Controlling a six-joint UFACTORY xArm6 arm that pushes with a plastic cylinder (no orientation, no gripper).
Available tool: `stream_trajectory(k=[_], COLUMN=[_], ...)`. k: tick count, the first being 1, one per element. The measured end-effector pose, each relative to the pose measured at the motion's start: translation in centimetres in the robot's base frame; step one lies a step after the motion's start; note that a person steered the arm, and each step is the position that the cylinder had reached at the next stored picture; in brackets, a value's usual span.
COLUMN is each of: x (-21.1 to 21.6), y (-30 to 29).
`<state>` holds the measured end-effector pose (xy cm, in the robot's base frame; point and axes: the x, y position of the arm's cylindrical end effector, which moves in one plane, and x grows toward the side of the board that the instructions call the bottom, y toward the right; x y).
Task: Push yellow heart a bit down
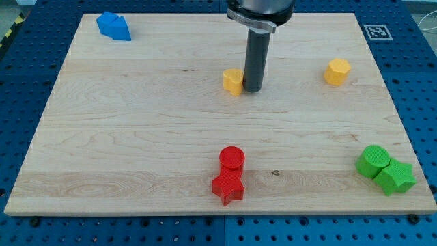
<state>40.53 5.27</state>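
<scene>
Touching yellow heart (233, 81) on view's right: my tip (252, 89) | heart's right edge hidden | rod top cropped

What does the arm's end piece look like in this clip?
A straight dark grey rod, round and smooth, hangs from a wider black collar with a silvery rim. My tip ends flat. No cables or markings show.

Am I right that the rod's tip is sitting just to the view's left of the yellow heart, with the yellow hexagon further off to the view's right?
Not quite: the camera view shows my tip just to the view's right of the yellow heart, close beside it, not on its left. The yellow hexagon is indeed further off to the view's right.
</scene>
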Motion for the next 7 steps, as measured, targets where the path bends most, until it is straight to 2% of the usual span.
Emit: stream_trajectory(k=[2,3,5,7], x=[-5.6,-7.2,-7.3,-6.0], y=[0.9,-0.6,-5.1,-5.2])
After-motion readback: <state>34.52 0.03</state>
